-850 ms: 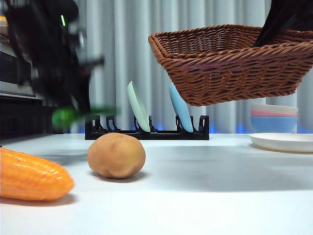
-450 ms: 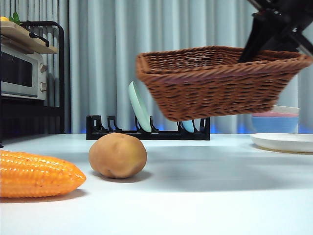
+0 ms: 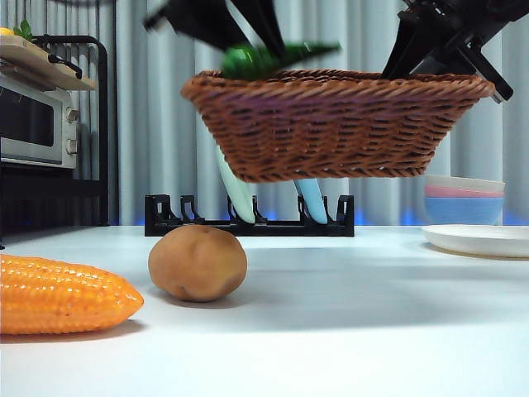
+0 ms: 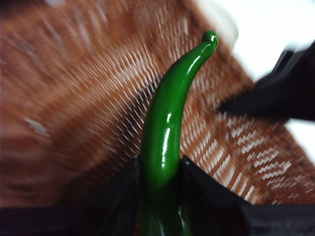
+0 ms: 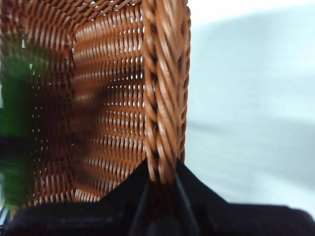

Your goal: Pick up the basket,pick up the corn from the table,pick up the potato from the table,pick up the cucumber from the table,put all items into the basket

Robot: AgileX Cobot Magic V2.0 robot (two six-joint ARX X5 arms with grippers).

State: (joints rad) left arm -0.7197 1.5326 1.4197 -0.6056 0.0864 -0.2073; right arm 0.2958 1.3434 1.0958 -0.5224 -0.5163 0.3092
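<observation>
kitchen-like room: silver microwave oven on black shelf, black dish rack, stacked pastel bowls, grey curtains.

The brown wicker basket is hanging from the right gripper; the glossy green cucumber, in the left gripper, is hovering over it.

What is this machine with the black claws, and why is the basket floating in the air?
It is a robot with two arms, each ending in a claw called a gripper. One picture looks across the table; the other two come from cameras on the wrists. The basket is not floating: the right gripper pinches its rim and holds it up. The left gripper holds a shiny green cucumber over the basket. On the table lie a potato and an orange corn. Behind stand a black dish rack and some bowls.
</observation>
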